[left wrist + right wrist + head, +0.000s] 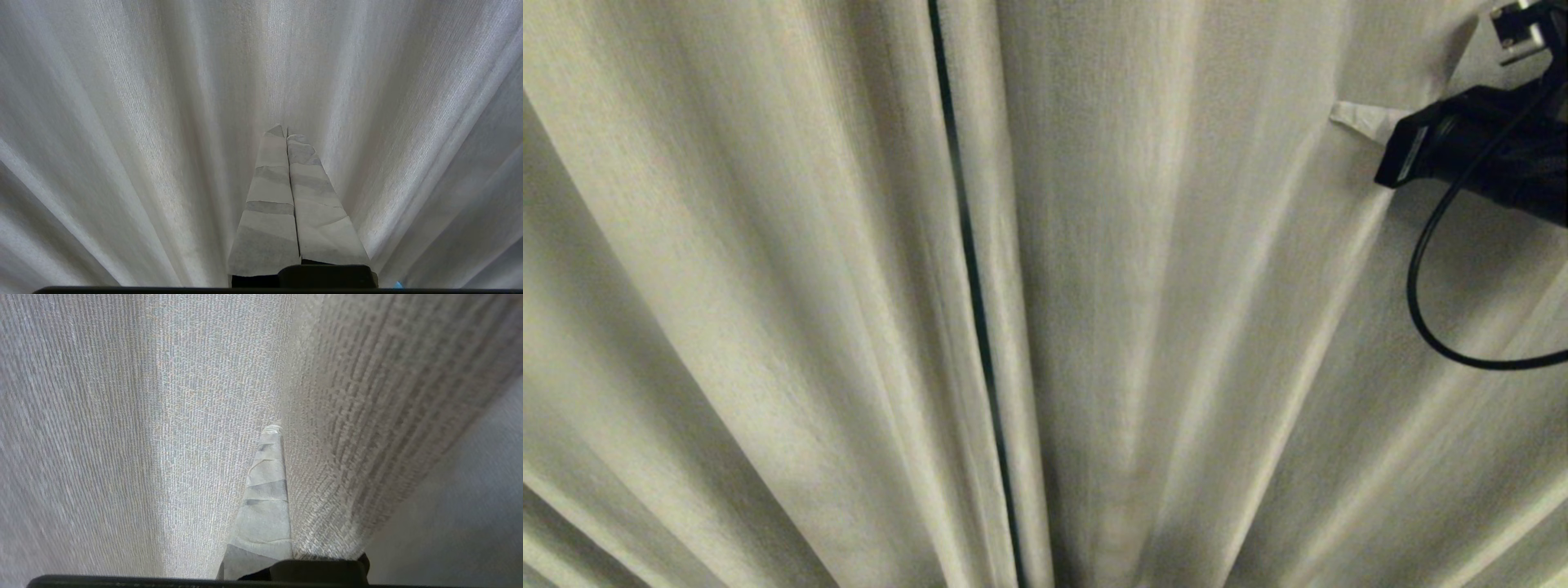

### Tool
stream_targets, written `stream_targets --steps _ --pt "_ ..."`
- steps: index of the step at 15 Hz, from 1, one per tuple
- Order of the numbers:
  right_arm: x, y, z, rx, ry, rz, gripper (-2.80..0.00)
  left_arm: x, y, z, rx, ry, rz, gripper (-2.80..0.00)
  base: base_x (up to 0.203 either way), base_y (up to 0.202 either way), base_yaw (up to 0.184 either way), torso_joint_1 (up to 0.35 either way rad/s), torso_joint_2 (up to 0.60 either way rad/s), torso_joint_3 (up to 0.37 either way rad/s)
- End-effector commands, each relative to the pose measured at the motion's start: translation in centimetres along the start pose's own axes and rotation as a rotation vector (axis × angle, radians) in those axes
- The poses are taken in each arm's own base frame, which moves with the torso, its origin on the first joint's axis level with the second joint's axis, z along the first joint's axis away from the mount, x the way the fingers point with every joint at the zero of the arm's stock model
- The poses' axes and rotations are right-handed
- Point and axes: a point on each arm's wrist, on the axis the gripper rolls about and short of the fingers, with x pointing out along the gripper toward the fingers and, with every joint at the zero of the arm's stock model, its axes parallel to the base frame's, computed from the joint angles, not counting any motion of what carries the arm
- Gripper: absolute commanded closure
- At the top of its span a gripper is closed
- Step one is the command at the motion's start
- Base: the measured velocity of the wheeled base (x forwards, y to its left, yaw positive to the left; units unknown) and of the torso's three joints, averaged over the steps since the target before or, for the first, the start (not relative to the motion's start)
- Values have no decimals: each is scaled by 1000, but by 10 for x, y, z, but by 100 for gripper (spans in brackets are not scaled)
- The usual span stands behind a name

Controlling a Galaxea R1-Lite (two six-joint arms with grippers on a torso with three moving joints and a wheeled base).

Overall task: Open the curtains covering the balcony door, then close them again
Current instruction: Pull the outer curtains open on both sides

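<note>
Head view shows the curtains (pixel 768 286) filling the whole picture, pleats fanning out, w/ a thin dark slit (pixel 970 269) running top to bottom a little left of centre, which I take for the meeting edge of two panels; the door behind is not visible. Right gripper (pixel 1356 121) is at the upper right edge of this view, its taped tip pressed into the cloth. Right wrist view gives the detail: one taped finger (pixel 265 498) is seen, and a thick fold of curtain (pixel 339 457) lies against it where the other finger should be, so the claw is clamped on a pleat of curtain, the 2nd finger hidden behind the cloth. Left gripper (pixel 288 134) is parked, fingers together w/ nothing between them, pointing at the curtain w/o gripping it. Step in hand, as I judge: pull the right panel sideways to open. To do it well, keep the clamp firm and pull along the rail direction, not down or toward the robot, so the hooks slide and do not jam. Move slow at first; heavy woven cloth can slip out of a thin pinch. If the fold starts to slide, re-grip deeper. Whether the grip holds only the heavy layer or also a sheer one, cannot tell.
</note>
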Motion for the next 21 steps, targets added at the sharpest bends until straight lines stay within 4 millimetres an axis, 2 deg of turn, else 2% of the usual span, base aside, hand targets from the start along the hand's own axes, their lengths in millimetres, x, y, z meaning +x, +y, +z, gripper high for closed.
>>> stream_targets --steps 1,4,8,21 --pt "-2 0 3 -4 -11 1 0 0 0 0 0 0 0 0 0 0 0 0 0 0" --pt "-5 0 5 -8 -13 -6 0 0 0 0 0 0 0 0 0 0 0 0 0 0" --pt "-15 -18 11 -25 -14 -98 0 0 0 0 0 0 0 0 0 0 0 0 0 0" --pt "-91 -122 33 -169 -6 -531 0 0 0 0 0 -2 0 0 0 0 0 0 0 0"
